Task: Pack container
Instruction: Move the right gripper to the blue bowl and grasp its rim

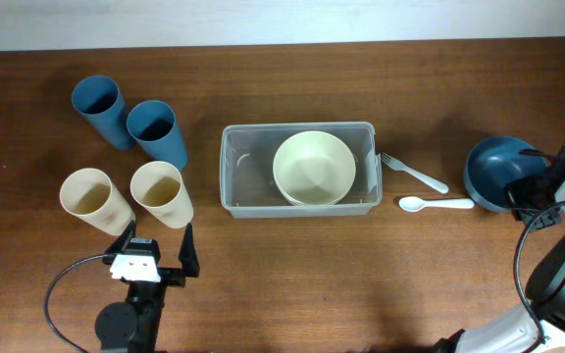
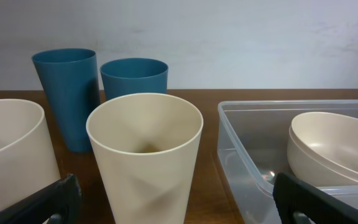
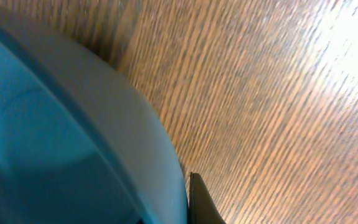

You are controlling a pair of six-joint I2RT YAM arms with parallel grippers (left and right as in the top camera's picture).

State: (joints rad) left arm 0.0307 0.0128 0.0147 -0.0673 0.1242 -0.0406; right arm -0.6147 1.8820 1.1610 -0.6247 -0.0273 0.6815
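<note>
Overhead, the clear container [image 1: 246,175] sits in the middle of the wooden table [image 1: 292,275] with a cream bowl [image 1: 314,168] inside its right half. Left of it stand two blue cups [image 1: 98,108] [image 1: 157,132] and, nearer the robot, two cream cups [image 1: 91,198] [image 1: 160,193]. A white fork [image 1: 415,173] and a white spoon [image 1: 435,204] lie just right of the container, with a blue bowl [image 1: 493,172] beyond them. The left gripper [image 1: 157,247] is released, its jaws spread wide just short of the nearer cream cup and touching nothing. The right gripper [image 1: 532,188] is at the blue bowl's right edge; its wrist view shows one finger [image 3: 199,202] against the bowl's wall, but I cannot tell whether it is clenched on it
</note>
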